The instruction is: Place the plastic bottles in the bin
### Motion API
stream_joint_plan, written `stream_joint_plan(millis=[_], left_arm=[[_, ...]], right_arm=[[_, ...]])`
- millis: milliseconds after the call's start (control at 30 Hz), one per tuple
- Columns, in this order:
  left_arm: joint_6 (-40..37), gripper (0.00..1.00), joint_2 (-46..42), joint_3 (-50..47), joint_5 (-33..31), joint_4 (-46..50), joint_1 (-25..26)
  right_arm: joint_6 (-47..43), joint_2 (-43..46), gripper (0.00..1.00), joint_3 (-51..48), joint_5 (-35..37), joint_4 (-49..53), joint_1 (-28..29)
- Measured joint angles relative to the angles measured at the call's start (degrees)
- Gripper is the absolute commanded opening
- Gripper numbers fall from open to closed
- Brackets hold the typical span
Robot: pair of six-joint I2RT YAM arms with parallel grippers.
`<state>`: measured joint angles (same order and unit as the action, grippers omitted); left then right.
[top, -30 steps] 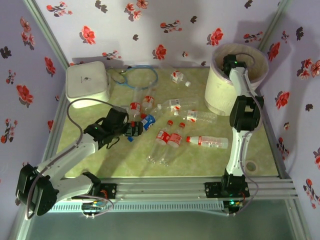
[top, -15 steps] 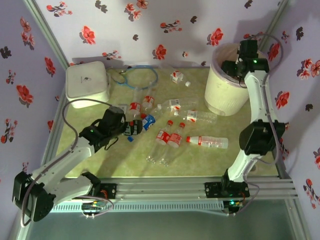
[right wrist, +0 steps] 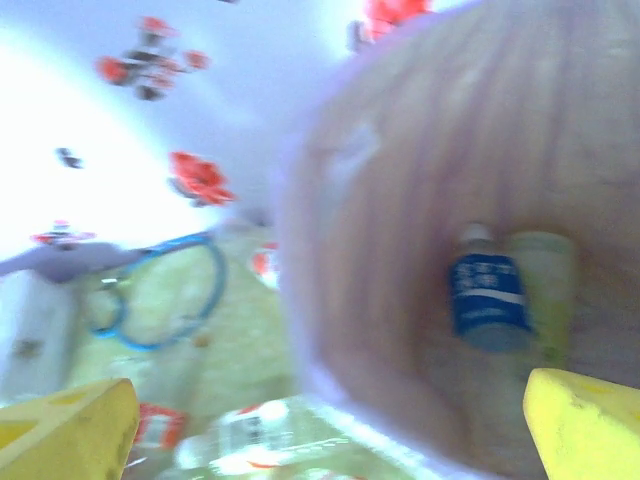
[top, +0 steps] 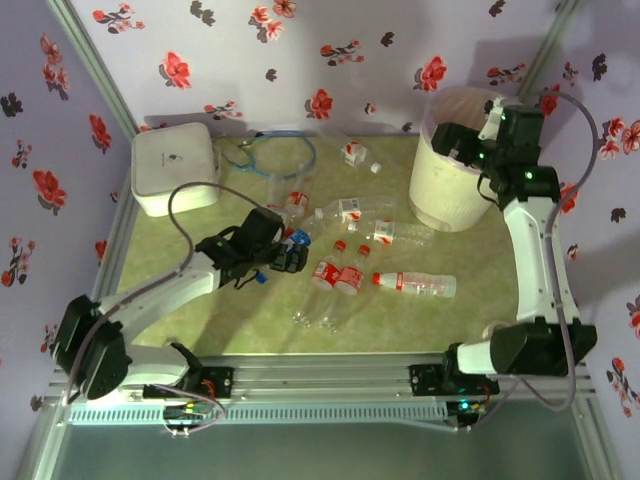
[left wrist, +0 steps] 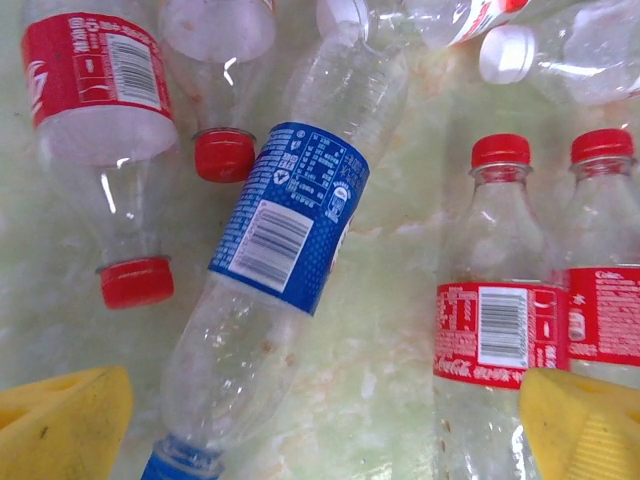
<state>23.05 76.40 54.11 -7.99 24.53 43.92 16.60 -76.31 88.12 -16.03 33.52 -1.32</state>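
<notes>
Flowery walls (top: pixel 300 50) ring the green desk (top: pixel 400 330). The plastic bottles (top: pixel 350 272) lie left of the bin (top: pixel 440 195), with bare space before it. The left tool (top: pixel 287 257) and the right tool (top: pixel 456 140) are both released

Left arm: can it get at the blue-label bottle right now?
Probably yes. The left hand hovers open right over the blue-labelled bottle, which lies flat with nothing on top. Red-capped bottles lie close on both sides, so the fingers may nudge them.
</notes>
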Motion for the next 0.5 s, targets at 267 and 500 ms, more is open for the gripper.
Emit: stream_joint_plan(millis=[267,500], left_arm=[[-2.4,0.8,13.6,8.4,-6.2,5.4,1.8],[-3.4,0.79,23.5,12.9,-11.1,9.6,3.9]], right_arm=[[4.6,8.2,0.99,-10.9,-17.6,-11.0,3.3],[7.1,11.5,0.99,-20.1,-22.0,-15.7,4.6]])
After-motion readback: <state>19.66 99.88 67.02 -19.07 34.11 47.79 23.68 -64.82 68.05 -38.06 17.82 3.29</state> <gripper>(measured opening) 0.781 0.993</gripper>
